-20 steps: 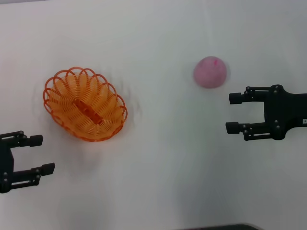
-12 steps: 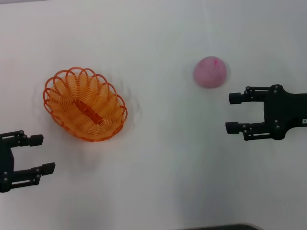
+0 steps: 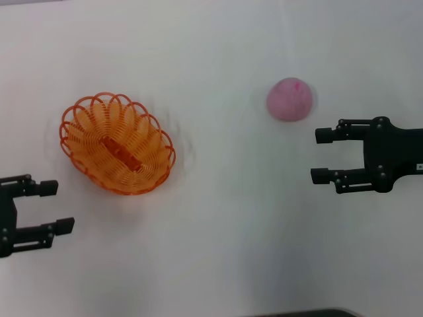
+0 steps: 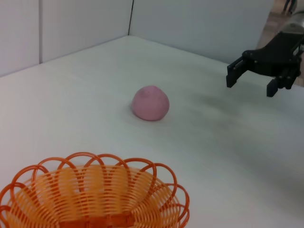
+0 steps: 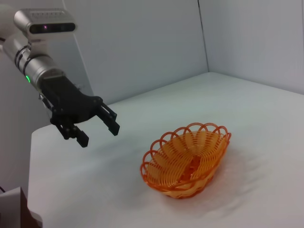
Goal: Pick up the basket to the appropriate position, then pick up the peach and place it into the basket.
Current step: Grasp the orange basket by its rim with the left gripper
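The orange basket lies on the white table at the left. It also shows in the left wrist view and the right wrist view. The pale pink peach sits apart from it at the right, and shows in the left wrist view. My left gripper is open and empty, near the table's front, beside and below the basket. My right gripper is open and empty, to the right of the peach and nearer the front.
The white table spreads between basket and peach. White walls stand behind it in the wrist views. A dark edge shows at the front of the table.
My left gripper has risen slightly. The right gripper, basket and peach have not moved.
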You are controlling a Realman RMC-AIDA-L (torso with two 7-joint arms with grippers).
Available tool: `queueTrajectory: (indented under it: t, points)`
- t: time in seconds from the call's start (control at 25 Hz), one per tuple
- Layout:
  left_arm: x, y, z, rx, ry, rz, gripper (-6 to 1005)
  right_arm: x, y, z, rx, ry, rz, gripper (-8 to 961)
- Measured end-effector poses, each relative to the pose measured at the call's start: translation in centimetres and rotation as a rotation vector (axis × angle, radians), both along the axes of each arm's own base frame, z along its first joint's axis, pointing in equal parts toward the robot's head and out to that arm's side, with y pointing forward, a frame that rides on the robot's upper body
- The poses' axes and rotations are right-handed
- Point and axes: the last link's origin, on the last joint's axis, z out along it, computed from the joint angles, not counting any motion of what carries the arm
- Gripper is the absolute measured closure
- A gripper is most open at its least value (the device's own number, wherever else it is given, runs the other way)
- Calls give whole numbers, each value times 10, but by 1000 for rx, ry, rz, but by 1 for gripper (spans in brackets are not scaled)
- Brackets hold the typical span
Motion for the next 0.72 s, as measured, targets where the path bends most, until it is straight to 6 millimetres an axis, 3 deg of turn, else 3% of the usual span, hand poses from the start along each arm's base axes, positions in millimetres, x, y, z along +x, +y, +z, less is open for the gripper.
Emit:
queueTrajectory:
  t: [0.44,0.48,0.72]
  points:
    - [35,22,28,-33,20,74,281,-2,4,-2,-3,1,4,150]
    - [47,32,35,-46,47,119,281,-2,4,-2,-3,1,4,150]
    - [75,49,44,-53,128,128,282,-4,4,-5,-3,4,12,150]
